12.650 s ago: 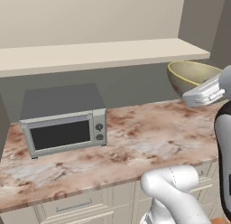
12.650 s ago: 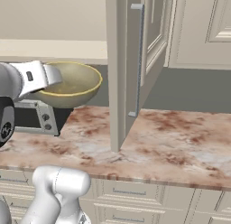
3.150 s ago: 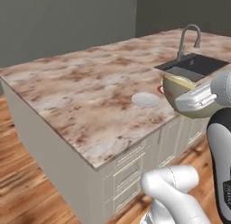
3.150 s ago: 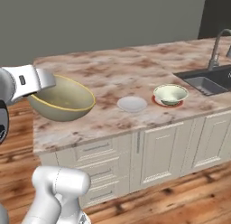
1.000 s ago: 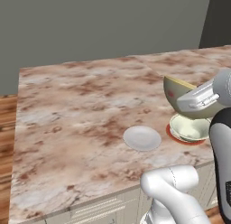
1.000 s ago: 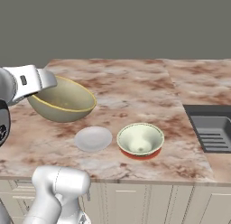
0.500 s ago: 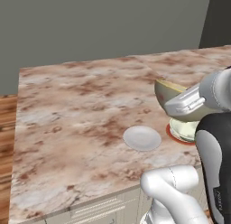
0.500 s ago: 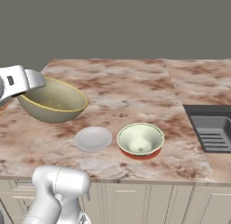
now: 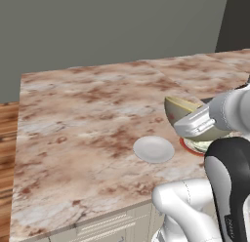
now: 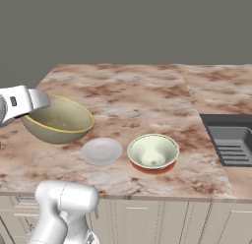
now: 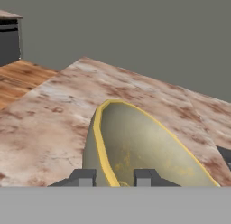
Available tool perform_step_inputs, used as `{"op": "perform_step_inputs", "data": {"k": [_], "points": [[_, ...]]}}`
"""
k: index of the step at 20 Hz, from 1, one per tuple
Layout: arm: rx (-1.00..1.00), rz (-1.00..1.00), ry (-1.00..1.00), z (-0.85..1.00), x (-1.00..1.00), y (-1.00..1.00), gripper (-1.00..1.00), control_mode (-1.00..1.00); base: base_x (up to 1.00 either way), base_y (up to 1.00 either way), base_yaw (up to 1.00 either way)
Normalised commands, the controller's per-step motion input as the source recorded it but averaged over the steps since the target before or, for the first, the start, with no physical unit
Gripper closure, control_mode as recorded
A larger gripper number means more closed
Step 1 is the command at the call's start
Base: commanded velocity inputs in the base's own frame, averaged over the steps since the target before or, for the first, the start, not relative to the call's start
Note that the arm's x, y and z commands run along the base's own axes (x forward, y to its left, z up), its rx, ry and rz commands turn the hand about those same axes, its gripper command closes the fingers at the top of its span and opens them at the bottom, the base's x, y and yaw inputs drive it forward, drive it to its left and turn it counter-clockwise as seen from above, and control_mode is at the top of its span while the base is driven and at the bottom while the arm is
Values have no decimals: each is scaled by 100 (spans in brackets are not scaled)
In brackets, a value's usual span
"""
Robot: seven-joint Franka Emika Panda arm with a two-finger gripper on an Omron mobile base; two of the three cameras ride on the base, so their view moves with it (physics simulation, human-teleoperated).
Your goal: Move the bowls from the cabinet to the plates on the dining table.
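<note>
My gripper (image 10: 30, 102) is shut on the rim of the olive-tan bowl (image 10: 58, 119) with a yellowish rim, holding it tilted above the dining table (image 10: 133, 90). In the hand view the yellow rim of that bowl (image 11: 135, 151) runs between the fingertips (image 11: 83, 177) of the gripper (image 11: 113, 178). An empty pale plate (image 10: 102, 150) lies just right of and below the bowl. The cream-white bowl (image 10: 153, 152) sits on a red-orange plate (image 10: 153, 169). From the left base view the held bowl (image 9: 181, 115) hangs right of the empty plate (image 9: 154, 149). The cabinet is out of view.
A dark sink (image 10: 234, 142) is set into the stone top at the right. The table's near edge (image 10: 123, 193) runs above cream drawer fronts. A wooden floor (image 9: 7, 138) shows past the table's left end.
The gripper has carried the olive-tan bowl lower and sideways toward the empty plate. The plates and the cream-white bowl have stayed put.
</note>
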Motion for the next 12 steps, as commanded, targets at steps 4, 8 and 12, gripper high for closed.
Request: {"op": "perform_step_inputs", "data": {"k": [4,8,12], "points": [[0,1,0,-31,12,0,100,-100,0,0,0],[0,0,0,-18,11,0,100,-100,0,0,0],[-3,0,0,-15,12,0,100,-100,0,0,0]]}}
